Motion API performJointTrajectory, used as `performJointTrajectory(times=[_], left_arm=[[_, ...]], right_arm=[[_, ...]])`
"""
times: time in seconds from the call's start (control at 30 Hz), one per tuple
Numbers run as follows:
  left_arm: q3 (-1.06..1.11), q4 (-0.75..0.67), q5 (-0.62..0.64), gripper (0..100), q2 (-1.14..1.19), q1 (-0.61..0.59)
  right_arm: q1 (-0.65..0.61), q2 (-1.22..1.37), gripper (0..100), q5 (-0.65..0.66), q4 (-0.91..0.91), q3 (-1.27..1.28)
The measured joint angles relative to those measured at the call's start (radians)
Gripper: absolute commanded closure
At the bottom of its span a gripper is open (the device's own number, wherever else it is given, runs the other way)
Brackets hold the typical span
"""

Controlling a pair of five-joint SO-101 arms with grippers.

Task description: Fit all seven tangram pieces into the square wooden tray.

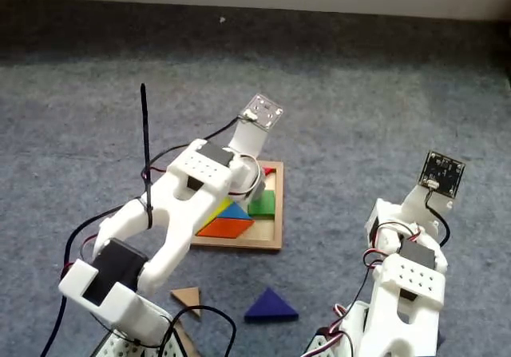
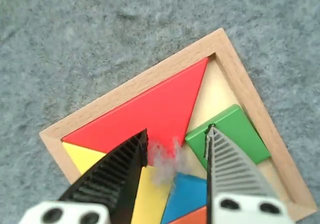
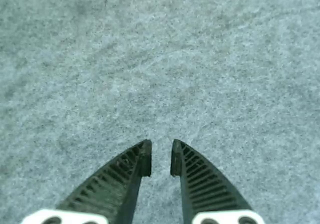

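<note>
Left gripper is over the tray, fingers wide apart, holding nothing, tips above where the red triangle meets the green square. My guess: it's there to nudge or check pieces, not carry one.

In the tray: red triangle along one rim, yellow piece and blue piece beside it, green square by the right rim, and an orange piece on the tray's near edge. Bare wood shows between red triangle and green square, so the tray isn't full.

Off the tray, on the carpet near its front edge: a dark blue triangle and a tan triangle. I read these as the two left to fit.

Right gripper is well away from the tray over plain carpet, fingers nearly together with a thin gap, holding nothing. Looks parked so the left arm has room.

Next I'd fetch the dark blue triangle.
</note>
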Motion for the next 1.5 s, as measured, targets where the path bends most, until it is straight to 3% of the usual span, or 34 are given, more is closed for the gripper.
performJointTrajectory(times=[0.47,0.7,0.93,1.17,1.5], left_arm=[[-0.020,0.114,0.000,84,0.000,-0.049],[0.091,0.114,-0.002,84,-0.190,-0.044],[0.221,0.038,-0.003,74,-0.348,-0.046],[0.193,-0.020,0.081,74,-0.302,-0.041],[0.012,-0.025,0.091,74,-0.021,0.087]], right_arm=[[0.000,0.000,91.8,0.000,0.000,0.000],[0.000,0.000,91.8,0.000,0.000,0.000],[0.000,0.000,91.8,0.000,0.000,0.000],[0.000,0.000,91.8,0.000,0.000,0.000],[0.000,0.000,91.8,0.000,0.000,0.000]])
